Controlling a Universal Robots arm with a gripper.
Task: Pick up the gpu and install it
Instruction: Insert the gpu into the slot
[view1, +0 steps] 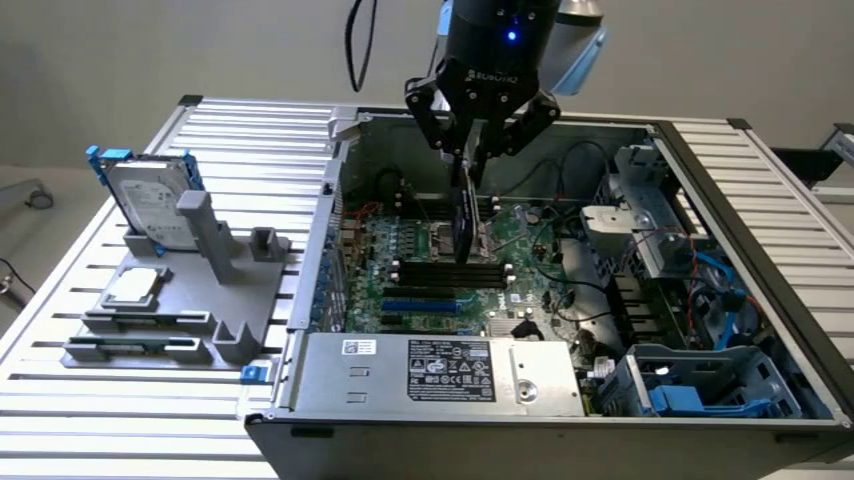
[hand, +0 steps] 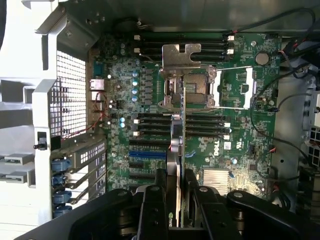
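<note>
One card in hand: the gpu (view1: 466, 215), clamped on edge between the fingers of my end effector (view1: 475, 148).
Exterior view, position: the gpu hangs upright inside the open computer case (view1: 323, 250), its lower edge well above the motherboard (view1: 427, 260), by the black slots.
Exterior view, surroundings: a grey holder (view1: 214, 240) on the slatted surface (view1: 80, 400) carries a hard drive (view1: 147, 195) and a processor chip (view1: 134, 285), close beside the case.
Wrist view, grip: my end effector (hand: 176, 200) is closed narrow on the gpu (hand: 179, 145), which I see edge-on, dark cover on one face and green board on the other.
Wrist view, beyond the card: the processor socket (hand: 187, 87) and a blue slot (hand: 147, 155) on the motherboard.
Handling: I judge the card light, stiff and fragile. The hold belongs on its flat faces near the upper edge, clear of the contact edge.
</note>
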